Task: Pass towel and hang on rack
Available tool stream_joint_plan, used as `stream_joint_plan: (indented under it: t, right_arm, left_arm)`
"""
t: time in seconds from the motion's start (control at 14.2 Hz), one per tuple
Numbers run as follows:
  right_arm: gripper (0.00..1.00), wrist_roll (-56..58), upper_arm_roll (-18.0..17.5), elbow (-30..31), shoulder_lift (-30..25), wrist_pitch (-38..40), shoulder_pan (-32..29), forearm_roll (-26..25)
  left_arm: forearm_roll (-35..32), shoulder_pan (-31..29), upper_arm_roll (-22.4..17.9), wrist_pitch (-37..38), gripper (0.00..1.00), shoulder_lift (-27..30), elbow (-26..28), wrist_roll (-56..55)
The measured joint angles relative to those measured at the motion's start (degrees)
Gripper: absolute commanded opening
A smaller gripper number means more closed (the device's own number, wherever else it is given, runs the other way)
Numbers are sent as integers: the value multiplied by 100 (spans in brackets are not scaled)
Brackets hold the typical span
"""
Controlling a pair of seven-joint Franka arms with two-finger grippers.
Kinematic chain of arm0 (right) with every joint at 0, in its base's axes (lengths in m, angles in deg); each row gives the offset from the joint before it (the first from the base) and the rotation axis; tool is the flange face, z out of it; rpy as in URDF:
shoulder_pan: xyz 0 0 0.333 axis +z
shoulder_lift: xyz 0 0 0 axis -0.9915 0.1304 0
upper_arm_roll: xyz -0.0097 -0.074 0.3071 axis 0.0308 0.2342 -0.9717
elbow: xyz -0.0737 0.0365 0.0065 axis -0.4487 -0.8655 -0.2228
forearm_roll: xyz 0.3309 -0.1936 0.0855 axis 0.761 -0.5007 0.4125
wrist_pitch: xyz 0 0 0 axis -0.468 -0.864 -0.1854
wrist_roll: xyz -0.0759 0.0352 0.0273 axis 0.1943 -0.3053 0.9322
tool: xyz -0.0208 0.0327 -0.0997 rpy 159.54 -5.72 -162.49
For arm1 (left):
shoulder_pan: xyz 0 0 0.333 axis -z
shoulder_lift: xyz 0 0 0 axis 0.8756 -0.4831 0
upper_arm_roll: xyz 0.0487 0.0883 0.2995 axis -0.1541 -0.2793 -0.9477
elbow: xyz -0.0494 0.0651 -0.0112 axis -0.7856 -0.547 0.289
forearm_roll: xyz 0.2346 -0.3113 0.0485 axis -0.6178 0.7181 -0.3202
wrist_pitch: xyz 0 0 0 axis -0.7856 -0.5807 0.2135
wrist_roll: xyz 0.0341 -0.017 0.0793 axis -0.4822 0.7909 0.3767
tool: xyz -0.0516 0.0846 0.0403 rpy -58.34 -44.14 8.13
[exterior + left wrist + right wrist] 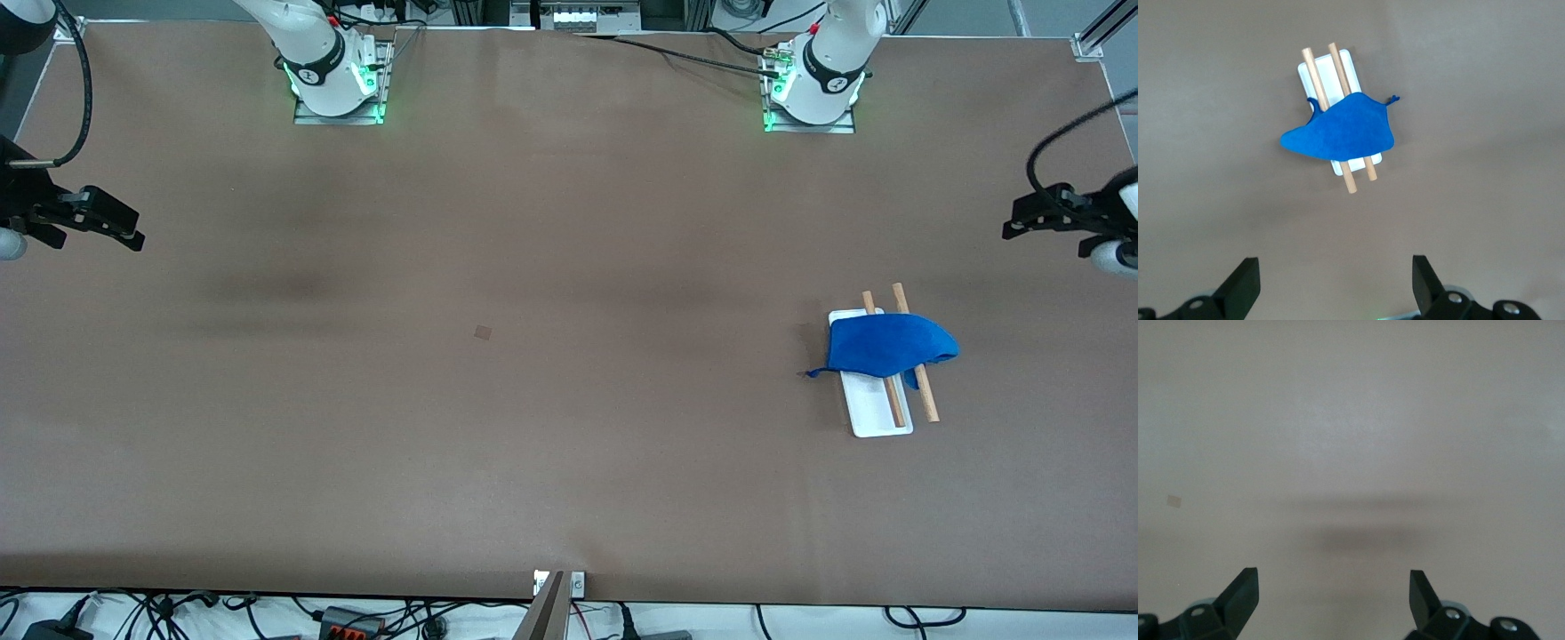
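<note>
blue towel (pixel 889 347) clear of left gripper (pixel 1018 224)

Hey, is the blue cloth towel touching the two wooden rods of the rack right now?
Touching. In the left wrist view the blue towel lies draped across both wooden rods, hiding their middles.

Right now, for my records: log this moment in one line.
towel: draped over rack | left pincer: open, moving | right pincer: open, waiting | stage: hung

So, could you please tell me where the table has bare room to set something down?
Bare brown table runs from the rack to the right arm's end. The only crowded spot is the rack with the blue towel draped over it. Left gripper and right gripper are at the ends.
</note>
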Motion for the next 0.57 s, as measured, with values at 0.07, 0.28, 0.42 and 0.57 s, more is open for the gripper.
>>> stream_joint_plan:
  t: [0.07, 0.28, 0.42, 0.57]
  right_arm:
    - [100, -1, 0, 1, 0, 20, 0, 0]
    - [100, -1, 1, 27, -2, 61, -1, 0]
    - [100, -1, 1, 77, -21, 75, -1, 0]
    - [100, -1, 0, 110, -38, 76, -1, 0]
  left_arm:
    - [0, 26, -37, -95, 100, 213, 272, -69]
    - [0, 140, -125, -163, 100, 643, 793, -864]
    - [0, 155, -143, -151, 100, 804, 943, -1261]
    - [0, 158, -152, 15, 100, 904, 958, -1362]
